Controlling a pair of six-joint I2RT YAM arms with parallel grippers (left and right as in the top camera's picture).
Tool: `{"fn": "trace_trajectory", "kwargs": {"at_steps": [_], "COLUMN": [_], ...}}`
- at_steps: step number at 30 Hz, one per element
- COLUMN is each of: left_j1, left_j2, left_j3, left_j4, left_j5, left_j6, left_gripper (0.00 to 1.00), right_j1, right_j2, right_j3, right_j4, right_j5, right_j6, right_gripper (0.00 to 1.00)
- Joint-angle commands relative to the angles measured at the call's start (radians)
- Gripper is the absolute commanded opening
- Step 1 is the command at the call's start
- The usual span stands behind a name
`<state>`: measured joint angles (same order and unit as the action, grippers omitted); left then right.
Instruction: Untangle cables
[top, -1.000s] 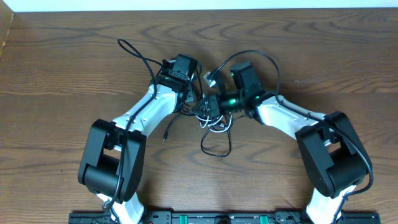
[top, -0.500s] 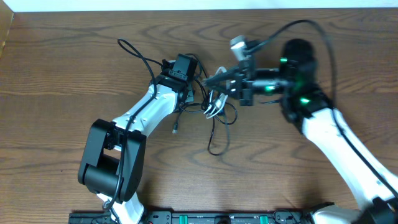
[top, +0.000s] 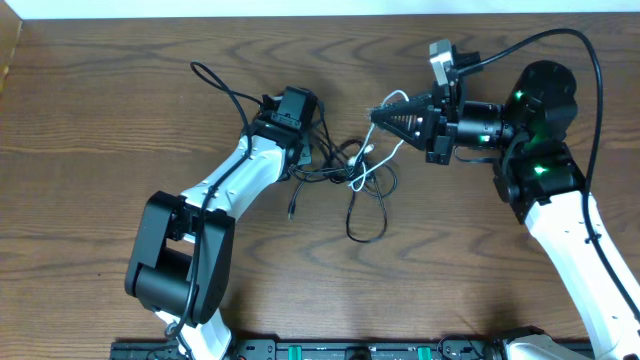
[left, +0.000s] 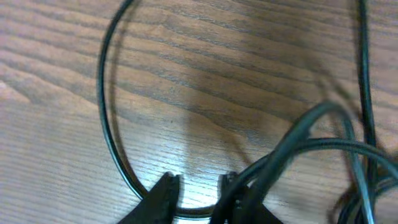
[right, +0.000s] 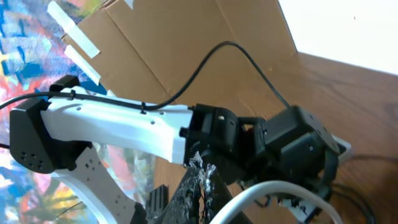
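The right tool (top: 385, 112) has swung out rightward, lifting the white cable (top: 367, 160) above the desk.

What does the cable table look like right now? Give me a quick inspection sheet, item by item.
Surface: wooden table, brown grain.
Job's things: white cable and black cables knotted together mid-table; one black loop trails toward the robot's base.
Clutter: nothing seen.
Grippers: right end effector shut on the white cable, held above the table. left end effector low over the wood, jaws slightly apart, a black cable crossing at their base; grip unclear.
Cables: thick black arm cables arc beside each arm.
Surroundings: cardboard sheet beyond the table in the right wrist view.
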<state>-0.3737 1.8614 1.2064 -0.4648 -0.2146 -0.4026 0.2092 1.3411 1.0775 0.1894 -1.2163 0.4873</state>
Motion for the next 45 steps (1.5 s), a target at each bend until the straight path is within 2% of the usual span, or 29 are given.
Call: {"fn": "trace_trajectory", "kwargs": {"at_steps": [1, 4, 8, 12, 14, 18, 23, 31, 36, 43, 45], "left_j1": [0.029, 0.050, 0.083, 0.097, 0.098, 0.095, 0.094, 0.054, 0.005, -0.045, -0.047], "left_j2": [0.007, 0.007, 0.007, 0.007, 0.007, 0.007, 0.007, 0.010, 0.042, 0.136, 0.157], "left_j3": [-0.011, -0.011, -0.011, -0.011, -0.011, -0.011, -0.011, -0.012, -0.012, -0.012, -0.012], "left_j4": [-0.006, -0.006, -0.001, 0.033, 0.038, 0.040, 0.040, 0.013, -0.005, -0.005, 0.003], "left_j5": [-0.006, 0.029, 0.219, 0.505, 0.618, 0.751, 0.761, 0.692, 0.692, 0.517, 0.509], "left_j6": [0.017, 0.017, 0.032, 0.184, 0.212, 0.212, 0.198, 0.023, -0.040, -0.105, -0.113], "left_gripper": [0.40, 0.42, 0.49, 0.64, 0.66, 0.67, 0.70, 0.71, 0.71, 0.70, 0.51], "right_j1": [-0.039, -0.079, -0.124, -0.144, -0.154, -0.185, -0.195, -0.195, -0.195, -0.195, -0.195], "right_j2": [-0.014, -0.014, -0.014, -0.014, -0.014, -0.014, -0.014, -0.014, -0.014, -0.014, -0.014], "right_j3": [0.005, 0.005, 0.005, 0.005, 0.005, 0.005, 0.005, 0.005, 0.005, 0.005, 0.005], "right_j4": [-0.029, -0.064, -0.137, -0.208, -0.235, -0.251, -0.261, -0.262, -0.264, -0.299, -0.319], "right_j5": [-0.013, -0.014, 0.000, 0.021, 0.032, 0.033, 0.033, 0.036, 0.036, 0.036, 0.036], "right_j6": [-0.010, -0.010, -0.010, -0.041, -0.045, -0.047, -0.048, -0.056, -0.059, -0.090, -0.111], "right_gripper": [0.01, 0.01, 0.01, 0.01, 0.01, 0.01, 0.02, 0.01, 0.02, 0.02, 0.01]}}
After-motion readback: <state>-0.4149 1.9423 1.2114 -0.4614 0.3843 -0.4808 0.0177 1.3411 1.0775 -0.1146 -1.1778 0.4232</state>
